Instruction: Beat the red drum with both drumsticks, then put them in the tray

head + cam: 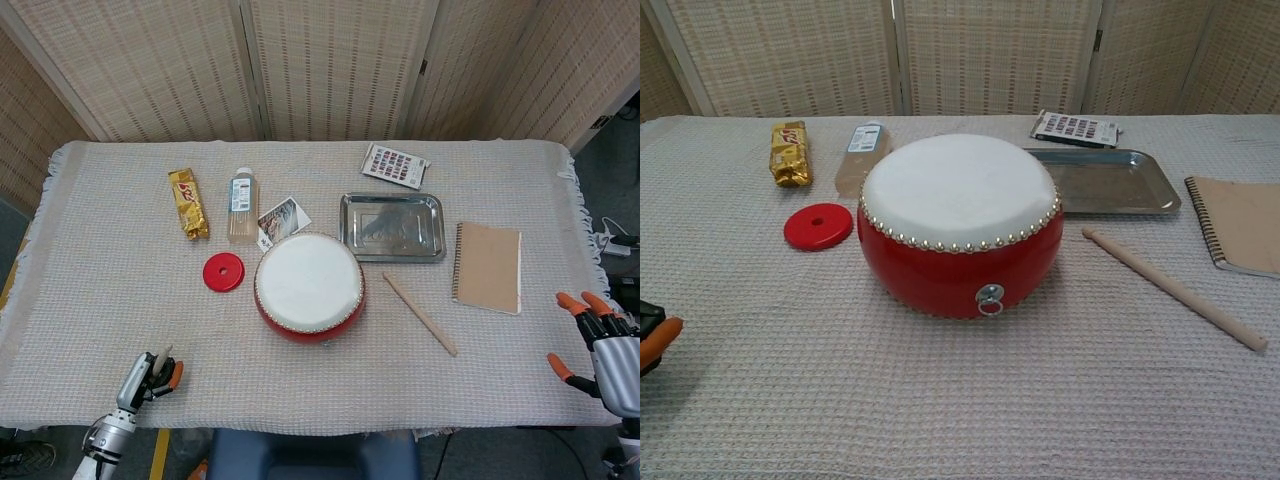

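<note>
The red drum (pixel 308 283) (pixel 958 220) with a white skin stands mid-table. One wooden drumstick (pixel 420 314) (pixel 1175 288) lies loose on the cloth to its right, below the empty metal tray (pixel 392 227) (pixel 1105 182). My left hand (pixel 150 375) (pixel 655 335) sits at the table's near left edge and grips a second drumstick (pixel 163 352), of which only a short pale tip shows. My right hand (pixel 600 345) hovers off the table's right edge with its fingers spread and nothing in it. The chest view does not show that hand.
A gold snack bar (pixel 188 203), a small bottle (pixel 241 205), a photo card (pixel 283 220) and a red disc (pixel 223 272) lie left of and behind the drum. A brown notebook (pixel 488 266) lies right of the tray, a colour card (pixel 395 165) behind it.
</note>
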`<state>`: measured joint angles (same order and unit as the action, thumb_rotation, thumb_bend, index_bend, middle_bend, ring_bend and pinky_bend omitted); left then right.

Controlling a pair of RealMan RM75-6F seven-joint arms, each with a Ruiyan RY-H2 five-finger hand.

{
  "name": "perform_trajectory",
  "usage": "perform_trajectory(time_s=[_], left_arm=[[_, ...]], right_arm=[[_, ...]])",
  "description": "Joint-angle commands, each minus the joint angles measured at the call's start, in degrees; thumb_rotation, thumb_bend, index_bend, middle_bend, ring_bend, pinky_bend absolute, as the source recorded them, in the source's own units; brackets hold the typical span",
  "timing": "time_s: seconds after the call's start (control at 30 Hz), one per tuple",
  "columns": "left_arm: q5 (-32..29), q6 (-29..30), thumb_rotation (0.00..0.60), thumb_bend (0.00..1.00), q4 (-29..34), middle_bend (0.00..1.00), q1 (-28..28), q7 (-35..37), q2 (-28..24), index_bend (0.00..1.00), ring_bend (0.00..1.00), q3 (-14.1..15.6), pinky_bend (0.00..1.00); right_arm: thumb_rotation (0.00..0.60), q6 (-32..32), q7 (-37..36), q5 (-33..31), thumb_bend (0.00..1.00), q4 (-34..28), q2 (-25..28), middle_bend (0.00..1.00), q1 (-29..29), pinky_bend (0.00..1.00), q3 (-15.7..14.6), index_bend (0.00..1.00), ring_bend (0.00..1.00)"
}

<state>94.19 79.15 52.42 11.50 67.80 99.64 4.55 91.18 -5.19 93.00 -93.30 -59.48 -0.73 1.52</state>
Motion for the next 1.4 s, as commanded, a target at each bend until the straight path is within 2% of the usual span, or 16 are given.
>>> perform_trajectory(time_s=[0.03, 0.2, 0.3, 0.47, 0.6, 0.7, 0.9, 1.07, 1.4], left_arm=[[0.8, 1.8, 0.6, 0.85, -1.5, 1.0, 0.7, -4.7, -0.3, 1.0, 1.0, -0.2, 1.0], [2.8, 4.5, 0.6, 0.85, -2.0, 1.0, 2.2, -15.2, -2.7, 1.0, 1.0, -0.7, 1.0], [3.8, 5.4, 0.6, 0.85, -0.7, 1.0, 3.5, -22.9, -5.5, 1.0, 1.0, -1.3, 1.0], [3.5, 4.9, 0.6, 0.84, 5.7, 1.0, 5.4, -34.3, -11.3, 1.0, 1.0, -2.8, 1.0], [3.2, 4.7, 0.6, 0.84, 7.7, 1.0, 5.7, -36.6, -12.6, 1.0, 1.0, -3.2, 1.0], [2.2, 4.7, 0.6, 0.83, 11.4, 1.0, 6.3, -42.1, -15.3, 1.0, 1.0, -4.6, 1.0], [-0.1, 2.2, 0.6, 0.82, 15.8, 1.0, 6.5, -47.3, -17.7, 1.0, 1.0, -5.0, 1.0], [-1.9, 0.1, 0.6, 0.81, 18.9, 1.0, 6.6, -49.2, -18.9, 1.0, 1.0, -5.0, 1.0], [-2.5, -0.9, 0.6, 0.79, 22.0, 1.0, 6.4, -49.6, -19.9, 1.0, 1.0, -4.2, 1.0]], right_arm=[[0.6, -0.4, 0.1, -0.1, 0.17, 0.0, 0.0, 0.22, -0.2, 0.25, -0.1, 0.15, 0.08], [0.6, -1.8, 0.5, -0.3, 0.17, -0.2, 0.4, 0.22, -0.7, 0.25, -0.3, 0.15, 0.08], [0.6, -5.3, 2.0, -2.0, 0.17, -1.5, 1.5, 0.22, -1.5, 0.25, -0.8, 0.16, 0.08], [0.6, -12.8, 10.5, -10.2, 0.17, -5.9, 1.6, 0.22, -3.4, 0.25, -0.1, 0.26, 0.08], [0.6, -14.1, 12.5, -12.1, 0.17, -6.7, 0.8, 0.22, -3.9, 0.26, 0.2, 0.3, 0.08], [0.6, -19.7, 15.3, -20.7, 0.17, -7.3, -3.5, 0.22, -6.4, 0.29, 2.3, 0.33, 0.08], [0.6, -26.1, 18.7, -28.3, 0.17, -5.6, -8.4, 0.22, -11.6, 0.29, 5.5, 0.36, 0.08], [0.6, -28.8, 20.7, -34.6, 0.17, -0.9, -16.1, 0.22, -16.5, 0.3, 9.1, 0.42, 0.07], [0.6, -34.6, 26.0, -40.8, 0.17, 4.9, -25.0, 0.22, -25.5, 0.3, 11.8, 0.46, 0.05]])
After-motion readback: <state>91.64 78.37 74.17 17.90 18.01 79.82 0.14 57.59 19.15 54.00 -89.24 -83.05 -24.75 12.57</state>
